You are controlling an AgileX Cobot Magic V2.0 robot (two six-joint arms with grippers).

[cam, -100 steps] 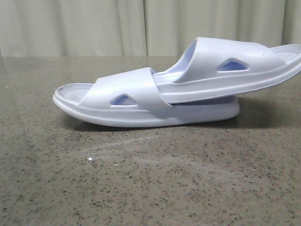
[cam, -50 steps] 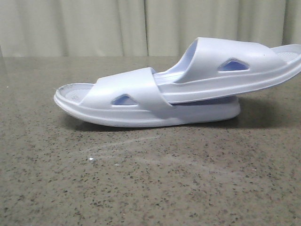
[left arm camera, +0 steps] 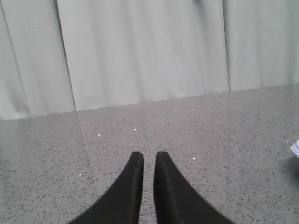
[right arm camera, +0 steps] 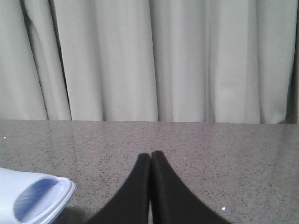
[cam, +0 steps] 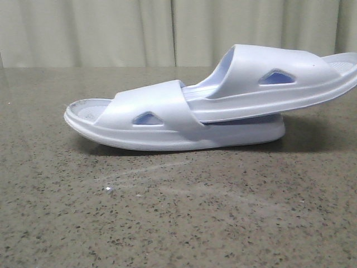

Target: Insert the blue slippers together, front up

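The blue slippers lie nested on the speckled table in the front view. The lower slipper [cam: 145, 120] rests flat with its toe pointing left. The upper slipper [cam: 279, 84] has its heel pushed under the lower one's strap, and its toe rises to the right. Neither gripper appears in the front view. My left gripper [left arm camera: 148, 156] hovers over bare table, fingers almost together with only a thin slit between them, holding nothing. A sliver of slipper [left arm camera: 295, 149] shows at that view's edge. My right gripper [right arm camera: 150, 155] is shut and empty, beside a slipper end [right arm camera: 32, 198].
Pale curtains [cam: 111, 33] hang behind the table's far edge. The grey speckled tabletop [cam: 178, 212] spreads in front of the slippers, with a small white fleck [cam: 107, 190] on it.
The nested slippers have been still.
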